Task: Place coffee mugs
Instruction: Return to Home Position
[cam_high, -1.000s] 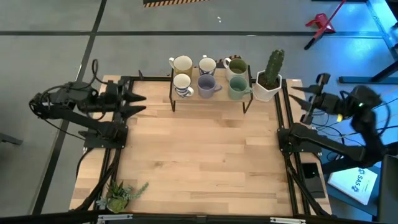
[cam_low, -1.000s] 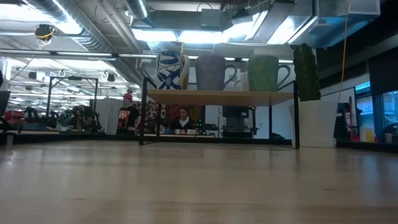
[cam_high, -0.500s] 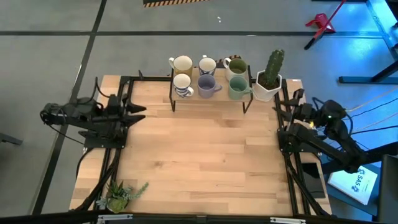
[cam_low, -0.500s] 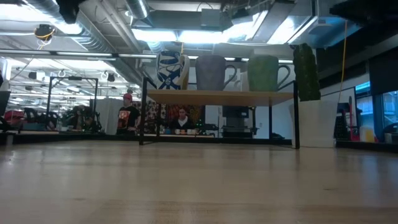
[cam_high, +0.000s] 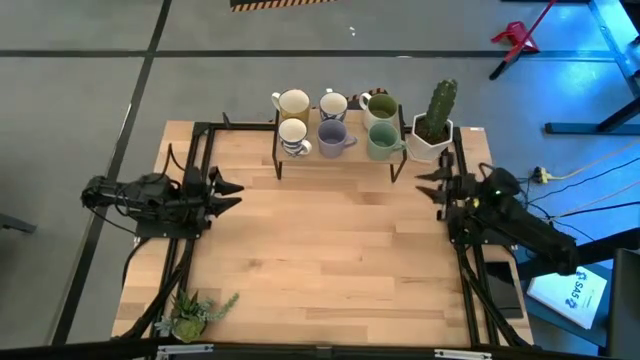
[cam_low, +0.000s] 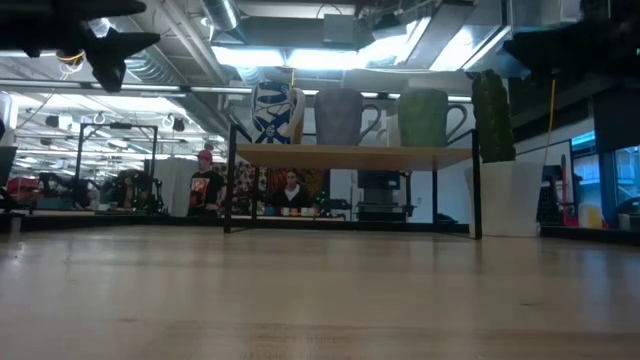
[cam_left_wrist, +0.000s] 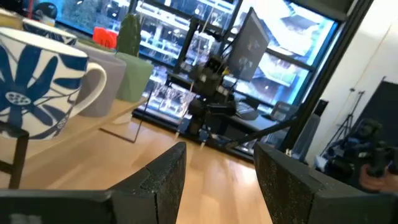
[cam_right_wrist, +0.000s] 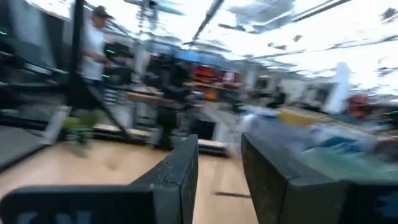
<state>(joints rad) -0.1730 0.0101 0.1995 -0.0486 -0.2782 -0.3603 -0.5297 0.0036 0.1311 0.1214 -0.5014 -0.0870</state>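
Note:
Six mugs stand on a black-framed wooden rack (cam_high: 398, 162) at the table's far edge. The back row holds a yellowish mug (cam_high: 293, 103), a white mug (cam_high: 333, 104) and a cream mug (cam_high: 379, 104). In front stand a white mug with a blue pattern (cam_high: 293, 136), a purple-blue mug (cam_high: 333, 136) and a green mug (cam_high: 381, 141). My left gripper (cam_high: 236, 195) is open over the table's left part, pointing right; its wrist view shows the patterned mug (cam_left_wrist: 37, 93) close by. My right gripper (cam_high: 422, 185) is open near the rack's right leg, pointing left.
A white pot with a cactus (cam_high: 433, 126) stands right of the rack at the far right corner. A small green plant (cam_high: 193, 314) lies at the near left corner. Bare wood (cam_high: 330, 250) lies between the two arms. People show in the room behind (cam_low: 207, 185).
Both arms have come down and inward. My left gripper moved toward the near edge and slightly right. My right gripper swung from over the table's right edge toward the left, over the table beside the rack. The mugs have stayed where they were.

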